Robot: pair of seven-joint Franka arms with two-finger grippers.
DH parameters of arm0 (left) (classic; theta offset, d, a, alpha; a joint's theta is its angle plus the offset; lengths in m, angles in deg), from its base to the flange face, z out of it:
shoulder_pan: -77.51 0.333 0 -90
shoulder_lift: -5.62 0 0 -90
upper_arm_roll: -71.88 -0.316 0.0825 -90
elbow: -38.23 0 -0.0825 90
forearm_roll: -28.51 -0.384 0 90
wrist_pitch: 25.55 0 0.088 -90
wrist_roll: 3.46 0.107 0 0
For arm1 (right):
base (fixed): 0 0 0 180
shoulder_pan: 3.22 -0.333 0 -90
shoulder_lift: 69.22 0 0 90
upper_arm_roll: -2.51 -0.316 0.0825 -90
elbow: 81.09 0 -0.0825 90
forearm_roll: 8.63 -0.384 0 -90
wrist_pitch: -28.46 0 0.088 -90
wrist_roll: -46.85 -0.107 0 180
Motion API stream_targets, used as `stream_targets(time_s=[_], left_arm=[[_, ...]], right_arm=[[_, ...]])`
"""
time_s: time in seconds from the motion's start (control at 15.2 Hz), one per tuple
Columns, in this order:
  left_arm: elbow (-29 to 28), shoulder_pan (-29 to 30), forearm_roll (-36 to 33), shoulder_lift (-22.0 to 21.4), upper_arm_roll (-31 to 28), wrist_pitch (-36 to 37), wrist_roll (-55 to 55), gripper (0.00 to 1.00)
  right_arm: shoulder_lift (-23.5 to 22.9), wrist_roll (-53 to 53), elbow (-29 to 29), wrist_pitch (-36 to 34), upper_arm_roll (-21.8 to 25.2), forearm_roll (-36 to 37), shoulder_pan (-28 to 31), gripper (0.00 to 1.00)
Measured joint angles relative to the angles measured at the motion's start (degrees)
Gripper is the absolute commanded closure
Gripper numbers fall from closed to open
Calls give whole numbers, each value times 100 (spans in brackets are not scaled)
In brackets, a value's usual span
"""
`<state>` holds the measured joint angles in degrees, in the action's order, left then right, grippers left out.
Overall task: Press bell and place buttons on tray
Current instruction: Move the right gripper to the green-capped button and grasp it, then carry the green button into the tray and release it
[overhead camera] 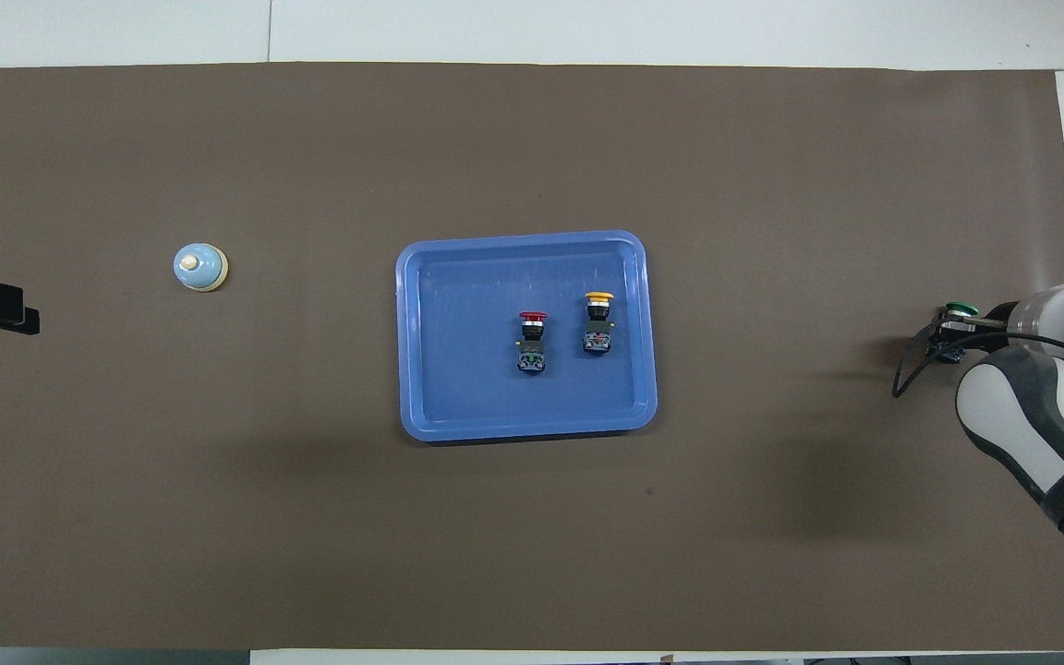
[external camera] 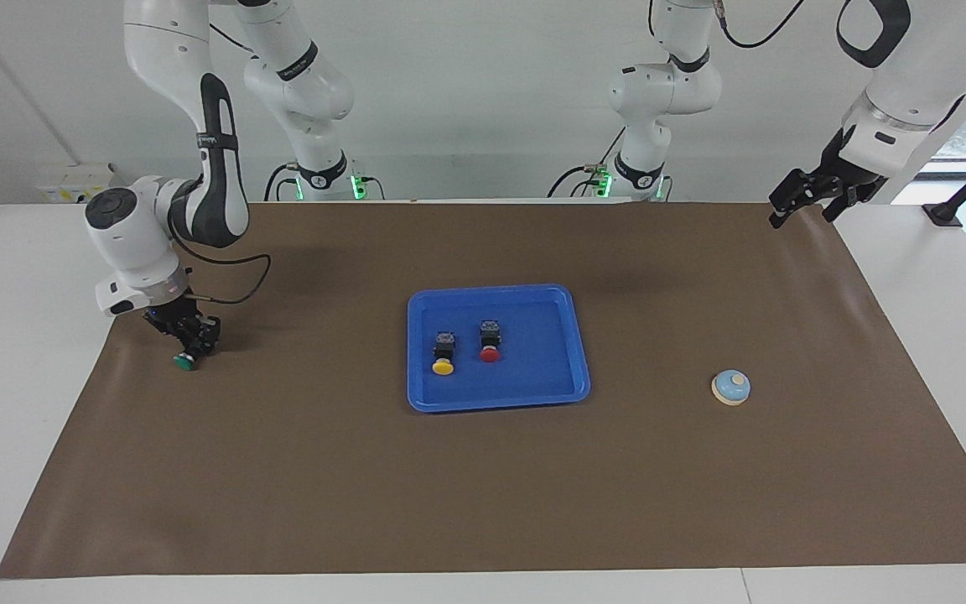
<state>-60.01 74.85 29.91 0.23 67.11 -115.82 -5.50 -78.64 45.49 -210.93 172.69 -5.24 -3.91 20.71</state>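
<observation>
The tray (external camera: 563, 302) is sitting mid-table on the mat (external camera: 483, 503). Two buttons (external camera: 443, 351) are lying side by side in it. The bell (external camera: 731, 387) is standing well apart toward the left arm's end. The third button (external camera: 188, 356) is lying at the right arm's end, seemingly resting on the mat, with the right gripper (external camera: 189, 337) closing around it. The left gripper (external camera: 802, 197) is waiting over the mat's edge at its own end.

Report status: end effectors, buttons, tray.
Right end effector shut on green button, on mat. Left end effector open, waiting. Yellow button, red button in tray. Nothing blocking.
</observation>
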Motion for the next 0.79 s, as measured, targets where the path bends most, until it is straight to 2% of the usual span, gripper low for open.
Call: stream_targets(time_s=[0.2, 0.33, 0.59, 0.79], left_arm=[[0, 0, 0, 0, 0, 0, 0, 0], [0, 0, 0, 0, 0, 0, 0, 0], [0, 0, 0, 0, 0, 0, 0, 0], [0, 0, 0, 0, 0, 0, 0, 0]], right_arm=[[7, 0, 96, -71, -54, 0, -64, 100], [50, -24, 480, -675, -86, -26, -315, 100], [113, -938, 1869, -2359, -114, -210, -1373, 100], [70, -1889, 2571, -2891, -140, -401, -2394, 100]])
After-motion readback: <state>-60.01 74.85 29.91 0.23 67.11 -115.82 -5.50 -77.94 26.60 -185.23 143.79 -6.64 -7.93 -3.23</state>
